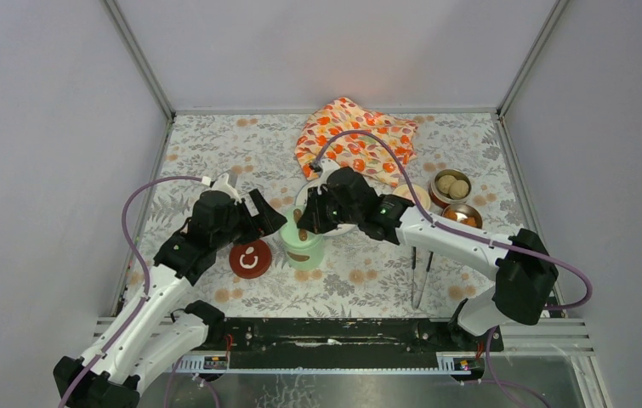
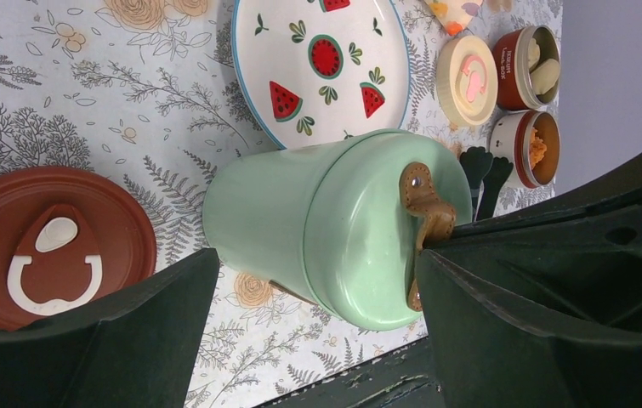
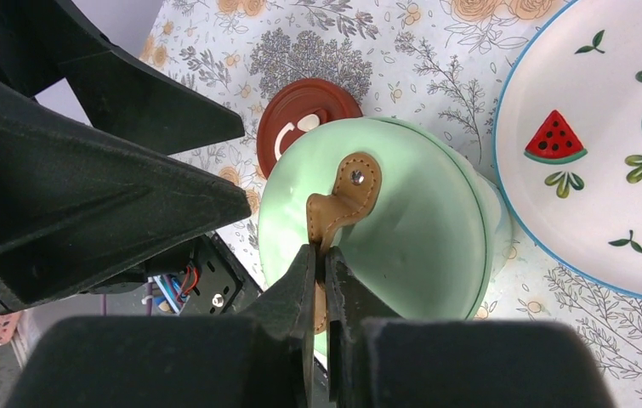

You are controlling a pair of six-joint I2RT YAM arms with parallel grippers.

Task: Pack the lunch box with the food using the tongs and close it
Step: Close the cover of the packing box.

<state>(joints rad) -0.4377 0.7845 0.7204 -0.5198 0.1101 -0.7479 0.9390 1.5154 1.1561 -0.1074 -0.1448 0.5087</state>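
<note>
The mint-green pot [image 1: 303, 249] of the lunch box stands at the table's middle with its green lid [image 3: 402, 221] on top. My right gripper [image 3: 319, 255] is shut on the lid's tan leather strap [image 3: 344, 197]. From the left, my left gripper [image 2: 317, 255] is open, its fingers [image 2: 130, 331] spread to either side of the green pot [image 2: 300, 221] and apart from it. One steel bowl [image 1: 451, 186] holds beige balls, the other [image 1: 464, 215] orange chunks. The dark red lid [image 1: 250, 259] and cream lid [image 2: 468, 79] lie on the table. The tongs [image 1: 420, 274] lie near the front right.
A white plate with watermelon prints [image 2: 326, 68] sits just behind the green pot, under my right wrist. An orange flowered cloth [image 1: 355, 136] lies at the back. Grey walls close in the floral table mat [image 1: 215, 153] on three sides.
</note>
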